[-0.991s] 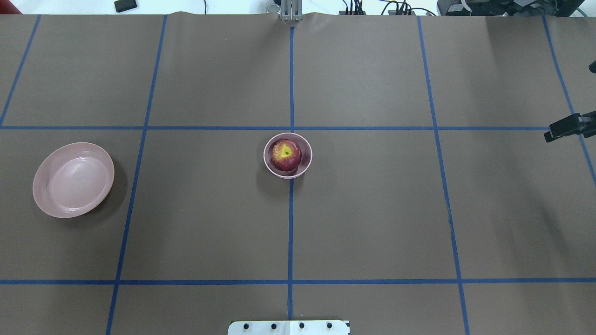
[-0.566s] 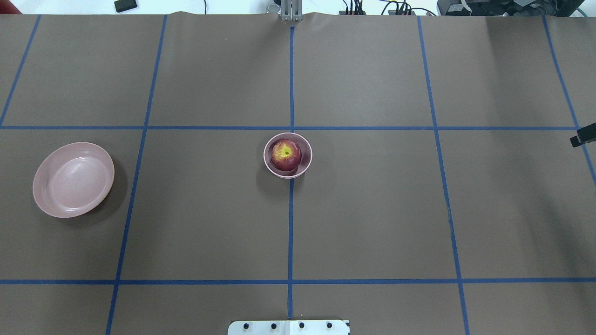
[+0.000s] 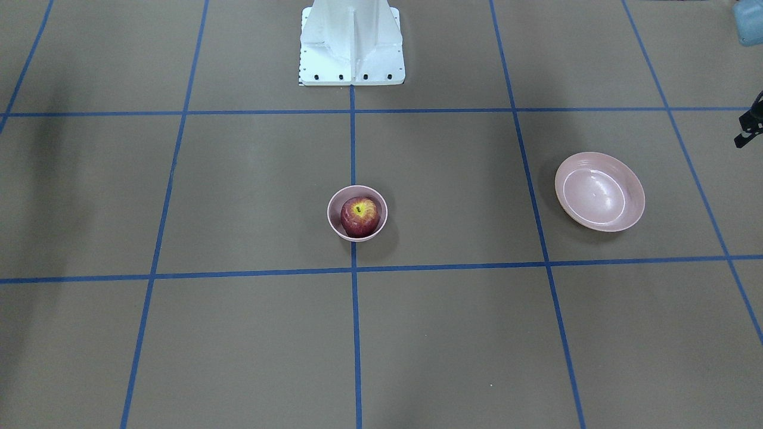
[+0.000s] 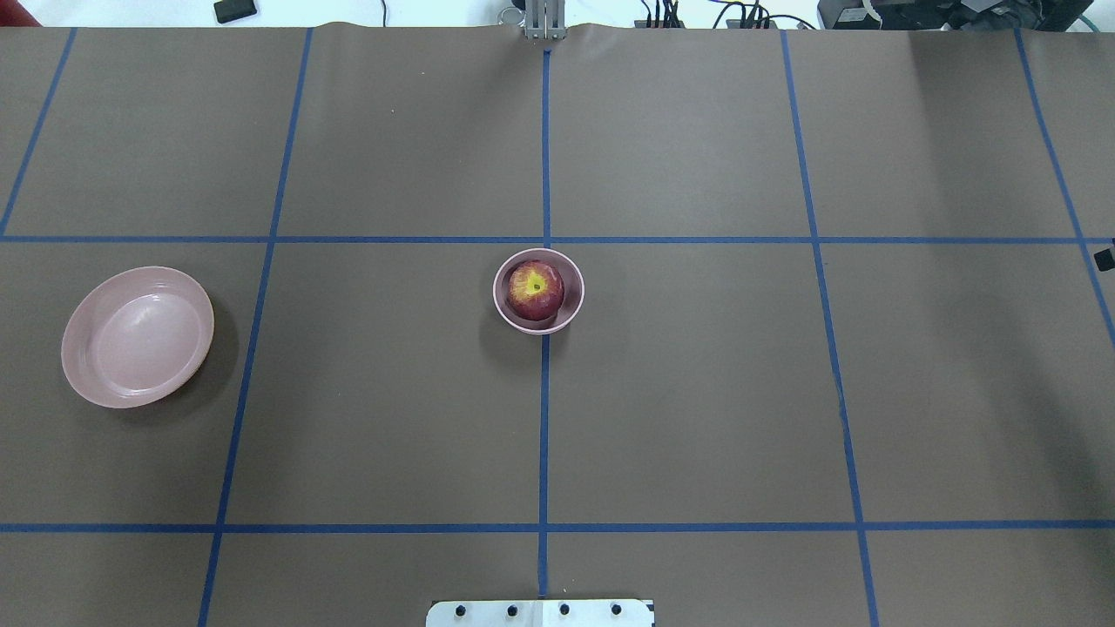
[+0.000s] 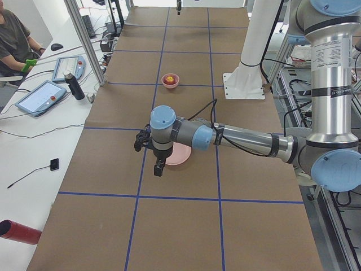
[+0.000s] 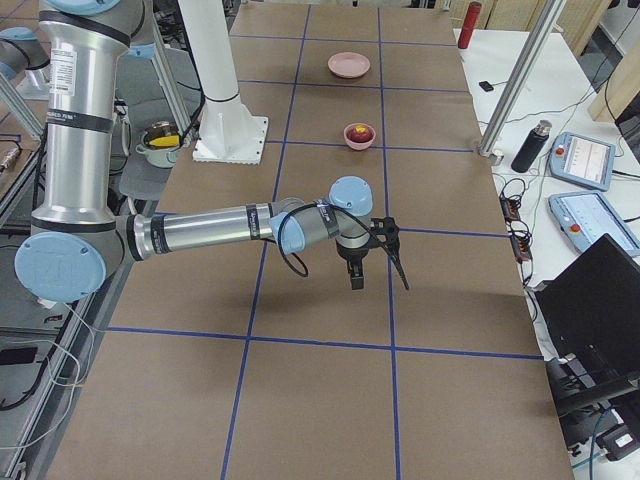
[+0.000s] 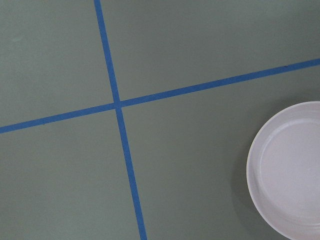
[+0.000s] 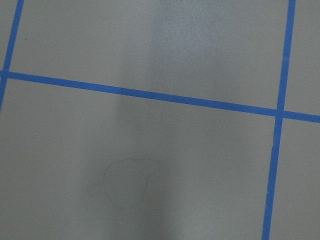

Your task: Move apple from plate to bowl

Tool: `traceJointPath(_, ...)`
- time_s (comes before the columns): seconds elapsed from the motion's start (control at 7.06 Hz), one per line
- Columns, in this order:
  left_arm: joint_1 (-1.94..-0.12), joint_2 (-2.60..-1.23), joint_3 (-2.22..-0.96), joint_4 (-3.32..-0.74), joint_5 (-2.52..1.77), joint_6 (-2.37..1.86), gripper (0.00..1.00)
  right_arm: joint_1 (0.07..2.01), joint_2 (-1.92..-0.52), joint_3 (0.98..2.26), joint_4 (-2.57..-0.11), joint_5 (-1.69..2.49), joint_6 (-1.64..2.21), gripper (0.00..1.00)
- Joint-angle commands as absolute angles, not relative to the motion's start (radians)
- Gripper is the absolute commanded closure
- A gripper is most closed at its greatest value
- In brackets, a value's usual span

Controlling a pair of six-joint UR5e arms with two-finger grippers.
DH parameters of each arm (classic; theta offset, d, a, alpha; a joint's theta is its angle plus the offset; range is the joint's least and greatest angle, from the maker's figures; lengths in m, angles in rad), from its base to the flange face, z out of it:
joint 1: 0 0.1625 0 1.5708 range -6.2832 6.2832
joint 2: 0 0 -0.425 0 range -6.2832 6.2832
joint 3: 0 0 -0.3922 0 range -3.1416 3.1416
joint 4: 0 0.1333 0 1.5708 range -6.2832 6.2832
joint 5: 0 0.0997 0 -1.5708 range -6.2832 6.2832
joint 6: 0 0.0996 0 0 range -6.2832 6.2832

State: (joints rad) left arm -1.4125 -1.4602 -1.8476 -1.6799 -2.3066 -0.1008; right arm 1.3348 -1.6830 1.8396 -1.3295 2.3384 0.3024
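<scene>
One move was asked, and I judge it done. My left claw [image 5: 149, 155] hangs near the empty plate [image 4: 138, 336]; I cannot tell its spread. At centre, the apple [image 4: 535, 290] sits in the bowl [image 4: 573, 294], stem dip up. My right claw [image 6: 378, 262] hangs well apart, its spread equally unclear. Nothing seems left to do. I can read no brand or writing anywhere.

You get only a black sliver of the right gripper [image 4: 1104, 258] at the overhead edge, jaws unreadable | left gripper [image 3: 751, 124] clipped by the front view's edge | plate [image 7: 287, 170] cut by the left wrist view's right and bottom edges | bowl [image 4: 571, 315] wall hides the underside of the apple [image 4: 535, 290]
</scene>
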Motion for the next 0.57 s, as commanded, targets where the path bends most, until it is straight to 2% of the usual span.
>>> traceJointPath(0.0,-1.413,-1.462,-1.858,-1.686,-2.307,-0.13,0.02,1.338,-1.664,1.838,-1.339,2.339,0.308,0.0)
traceJointPath(0.42,-1.411,-1.477,-1.844,-1.69,-2.307,-0.147,0.02,1.336,-1.661,1.815,-1.333,2.339,0.308,0.0)
